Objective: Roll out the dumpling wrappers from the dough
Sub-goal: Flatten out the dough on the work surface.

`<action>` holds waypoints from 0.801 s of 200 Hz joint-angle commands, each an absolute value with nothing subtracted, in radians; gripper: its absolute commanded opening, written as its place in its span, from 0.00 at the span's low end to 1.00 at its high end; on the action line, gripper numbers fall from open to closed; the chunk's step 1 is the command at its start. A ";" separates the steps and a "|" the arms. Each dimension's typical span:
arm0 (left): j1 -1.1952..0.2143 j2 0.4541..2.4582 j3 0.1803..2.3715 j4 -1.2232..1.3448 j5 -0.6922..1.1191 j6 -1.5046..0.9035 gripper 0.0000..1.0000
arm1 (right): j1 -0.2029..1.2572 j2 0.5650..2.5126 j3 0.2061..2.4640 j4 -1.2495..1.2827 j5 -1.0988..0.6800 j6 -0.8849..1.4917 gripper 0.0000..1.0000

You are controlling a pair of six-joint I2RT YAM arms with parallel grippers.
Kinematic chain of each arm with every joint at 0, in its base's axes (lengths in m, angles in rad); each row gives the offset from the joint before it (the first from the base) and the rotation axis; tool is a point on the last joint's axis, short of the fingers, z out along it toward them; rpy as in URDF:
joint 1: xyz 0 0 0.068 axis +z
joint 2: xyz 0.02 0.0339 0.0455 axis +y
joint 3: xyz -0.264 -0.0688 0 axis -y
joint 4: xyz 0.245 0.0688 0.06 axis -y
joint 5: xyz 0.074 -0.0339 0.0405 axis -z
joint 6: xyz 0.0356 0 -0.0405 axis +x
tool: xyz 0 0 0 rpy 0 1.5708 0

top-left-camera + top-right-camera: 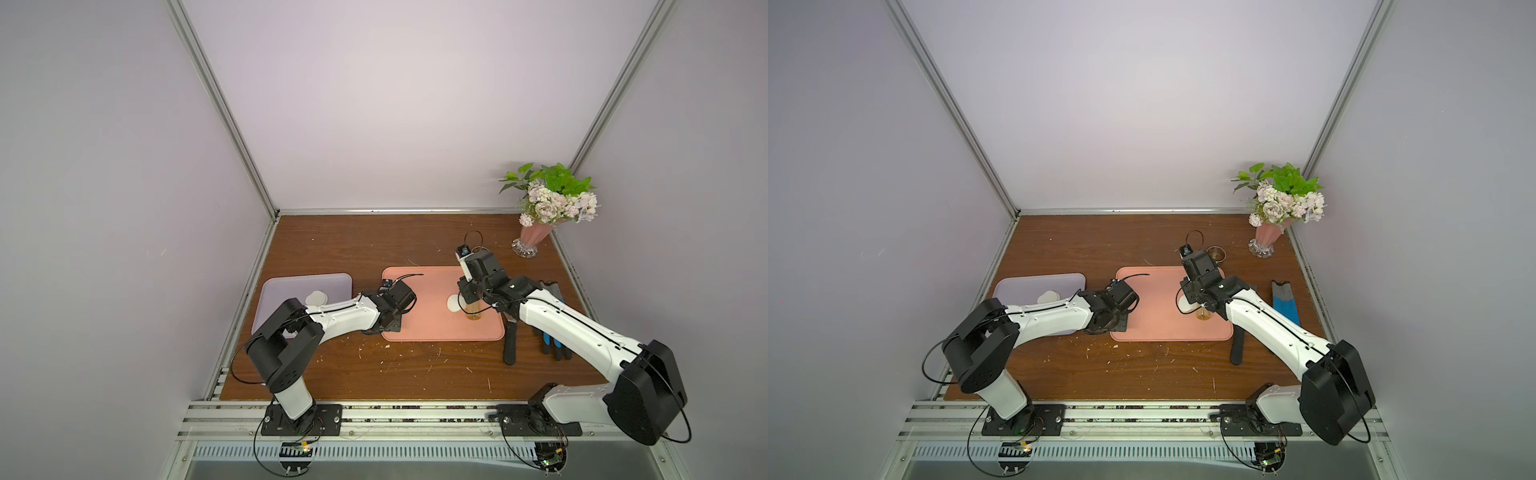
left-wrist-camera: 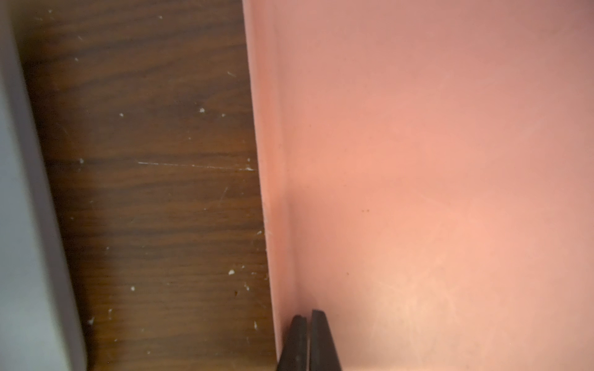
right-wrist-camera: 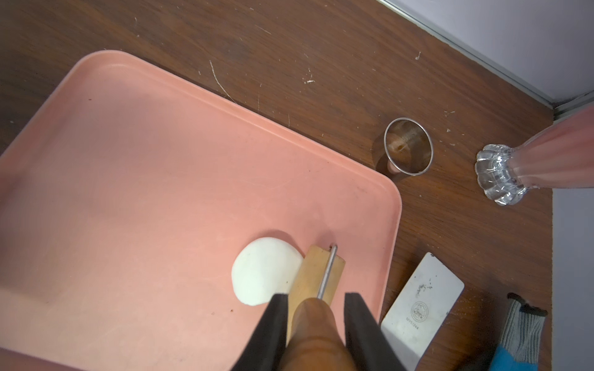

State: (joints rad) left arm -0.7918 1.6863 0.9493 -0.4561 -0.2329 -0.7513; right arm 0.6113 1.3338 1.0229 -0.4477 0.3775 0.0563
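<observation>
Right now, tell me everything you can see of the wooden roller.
The wooden roller has a short tan barrel on a thin metal axle and a darker brown handle. The right pincer is shut on that handle. The barrel sits low over the pink tray, at the edge of the flattened white dough; contact cannot be confirmed.

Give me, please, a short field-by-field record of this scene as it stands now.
right end effector: closed on the handle of the wooden roller
wooden roller: over the pink tray, barrel at the edge of the dough
dough: one flattened white round
left end effector: shut, empty, tips just inside the pink tray's rim
purple tray: white pieces, shape unclear
beside the pink tray: ring cutter, scraper, glove, vase
</observation>
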 commanded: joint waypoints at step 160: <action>-0.775 1.725 0.930 -0.531 -0.246 -0.754 0.00 | 0.618 1.448 0.915 -0.274 0.129 0.118 0.00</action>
State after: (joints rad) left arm -0.7918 1.6878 0.9493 -0.4553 -0.2329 -0.7517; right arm 0.6037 1.3762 0.9867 -0.2836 0.2440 0.0528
